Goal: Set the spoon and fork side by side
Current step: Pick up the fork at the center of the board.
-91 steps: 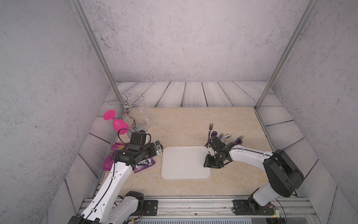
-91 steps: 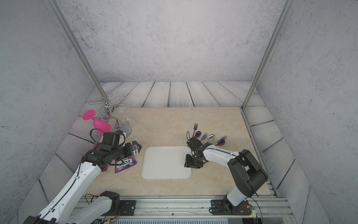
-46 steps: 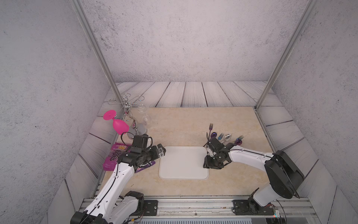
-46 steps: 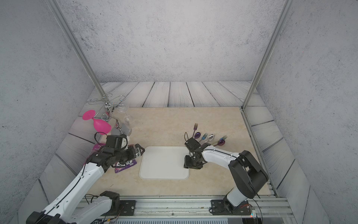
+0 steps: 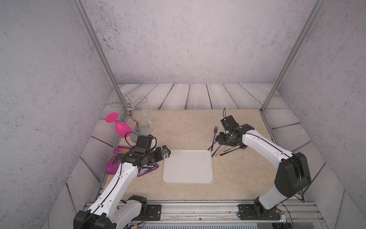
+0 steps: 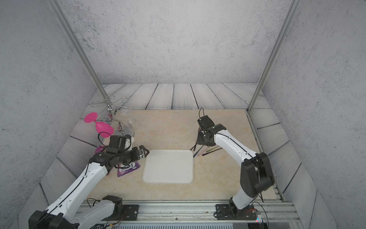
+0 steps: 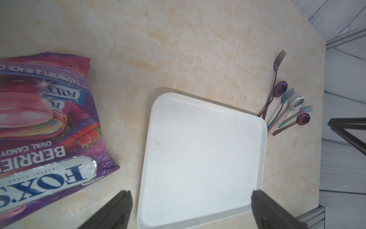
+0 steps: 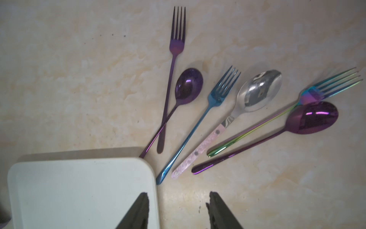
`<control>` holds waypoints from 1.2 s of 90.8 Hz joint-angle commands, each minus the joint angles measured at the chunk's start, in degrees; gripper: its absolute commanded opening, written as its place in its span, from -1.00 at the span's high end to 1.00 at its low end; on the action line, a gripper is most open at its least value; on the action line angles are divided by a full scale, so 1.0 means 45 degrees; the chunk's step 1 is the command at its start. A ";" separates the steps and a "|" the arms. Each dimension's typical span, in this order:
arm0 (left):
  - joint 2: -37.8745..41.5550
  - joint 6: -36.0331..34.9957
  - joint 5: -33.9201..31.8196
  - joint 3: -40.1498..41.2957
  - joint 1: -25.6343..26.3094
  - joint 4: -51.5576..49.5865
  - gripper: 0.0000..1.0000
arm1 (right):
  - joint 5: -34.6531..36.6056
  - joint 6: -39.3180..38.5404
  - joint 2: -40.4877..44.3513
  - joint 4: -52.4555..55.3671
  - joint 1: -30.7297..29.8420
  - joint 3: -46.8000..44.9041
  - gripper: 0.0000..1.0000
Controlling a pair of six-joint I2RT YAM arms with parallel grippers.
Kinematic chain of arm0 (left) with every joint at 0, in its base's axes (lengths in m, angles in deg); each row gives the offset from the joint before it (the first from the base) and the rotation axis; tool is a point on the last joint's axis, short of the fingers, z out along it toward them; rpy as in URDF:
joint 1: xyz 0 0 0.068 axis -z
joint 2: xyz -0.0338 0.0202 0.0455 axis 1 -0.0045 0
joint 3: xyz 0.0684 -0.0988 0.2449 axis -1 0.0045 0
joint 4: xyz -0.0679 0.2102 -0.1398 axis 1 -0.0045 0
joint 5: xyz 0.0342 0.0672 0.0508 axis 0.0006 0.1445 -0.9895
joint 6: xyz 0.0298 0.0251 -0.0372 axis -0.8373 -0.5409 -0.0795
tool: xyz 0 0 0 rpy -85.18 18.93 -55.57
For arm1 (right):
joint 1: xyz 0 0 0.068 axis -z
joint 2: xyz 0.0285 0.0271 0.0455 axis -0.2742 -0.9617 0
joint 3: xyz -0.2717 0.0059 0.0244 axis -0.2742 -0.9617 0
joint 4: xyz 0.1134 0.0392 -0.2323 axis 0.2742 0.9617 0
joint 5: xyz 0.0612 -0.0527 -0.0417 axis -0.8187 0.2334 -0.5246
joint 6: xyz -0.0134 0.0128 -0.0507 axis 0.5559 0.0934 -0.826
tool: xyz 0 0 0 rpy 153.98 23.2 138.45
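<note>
Forks (image 8: 174,59) (image 8: 217,95) (image 8: 316,93) number three, spoons (image 8: 188,85) (image 8: 259,91) (image 8: 313,117) three (tray (image 8: 79,188) one); both end effectors (image 7: 191,192) (image 8: 178,193) apart, empty

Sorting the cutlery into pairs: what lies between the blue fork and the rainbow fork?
The silver spoon with the pink handle lies between the blue fork and the rainbow fork; the right wrist view shows it.

White tray (image 7: 198,158) lies between a candy bag (image 7: 45,119) and fanned forks (image 7: 279,59) and spoons (image 7: 280,89) (three each).
</note>
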 commanded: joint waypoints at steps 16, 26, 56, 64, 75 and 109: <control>-0.0204 -0.0479 0.0273 -0.0426 0.0087 -0.0206 -0.99 | -0.0006 -0.0034 -0.3856 -0.0113 0.0140 0.2978 0.25; -0.0144 -0.0537 0.0251 -0.0354 0.0106 -0.0247 -0.99 | 0.0044 -0.0089 -0.4859 -0.0214 0.0152 0.3898 0.35; -0.0121 -0.0705 0.0118 -0.0230 0.0106 -0.0385 -0.99 | 0.0342 0.0164 -0.6707 0.0181 0.0271 0.5496 0.43; -0.0118 -0.0768 0.0063 -0.0265 0.0106 -0.0448 -0.99 | 0.0414 0.0271 -0.6949 0.0268 0.0299 0.5601 0.43; -0.0133 -0.0867 0.0011 -0.0309 0.0106 -0.0502 -0.99 | 0.0723 0.0439 -0.6998 0.0380 0.0298 0.5547 0.43; -0.0177 -0.0989 -0.0104 -0.0401 0.0106 -0.0637 -0.99 | 0.0346 0.0504 -0.7664 0.0336 0.0489 0.5725 0.46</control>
